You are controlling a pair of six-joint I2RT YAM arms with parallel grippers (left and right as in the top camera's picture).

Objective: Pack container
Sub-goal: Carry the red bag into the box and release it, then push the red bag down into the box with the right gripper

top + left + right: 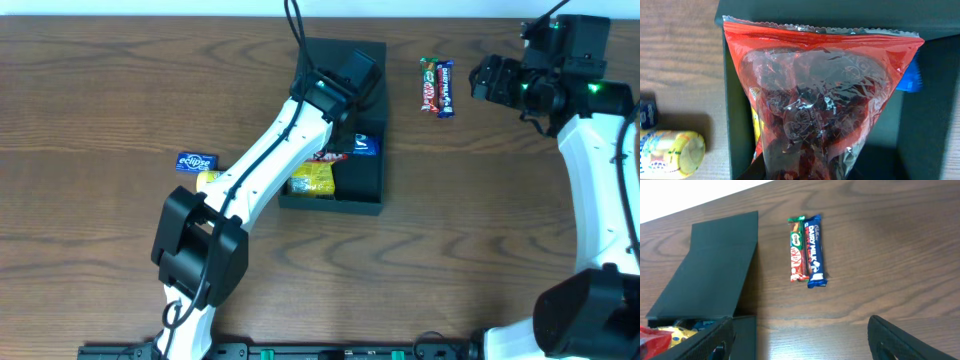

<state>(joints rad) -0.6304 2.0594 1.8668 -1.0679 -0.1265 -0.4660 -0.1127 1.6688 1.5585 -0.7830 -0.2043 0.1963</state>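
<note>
Left gripper [335,100] pinches the red snack bag [820,100], dangling it over the open container [335,204] mid-surface, lined up to drop in. Right gripper [805,342] is wide and empty near the chocolate bars [806,249].

Matte teal-black container [332,204]; over its opening, a clear, red-bordered packet [820,100] of dark pieces. Right of the container, a red-and-green KitKat bar [798,250] and blue Dairy Milk bar [815,250]; left, a blue Eclipse pack [196,162].
</note>
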